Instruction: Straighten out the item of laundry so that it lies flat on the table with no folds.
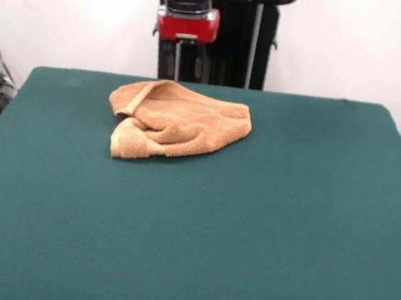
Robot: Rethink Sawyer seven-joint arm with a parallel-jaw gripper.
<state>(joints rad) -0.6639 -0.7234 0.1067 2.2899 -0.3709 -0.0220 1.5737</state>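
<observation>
Overhead, arm (189,18) upright behind towel (177,122)

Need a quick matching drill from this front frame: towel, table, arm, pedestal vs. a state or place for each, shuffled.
Things:
1. towel
2. table
3. arm
4. pedestal

States or places:
A. black frame standing past the table's far edge
B. crumpled in a folded heap, far left of centre
C. red and black, hanging above the far edge, not touching the cloth
D. dark green top, bare over its near half

Pairs: 1-B, 2-D, 3-C, 4-A
</observation>
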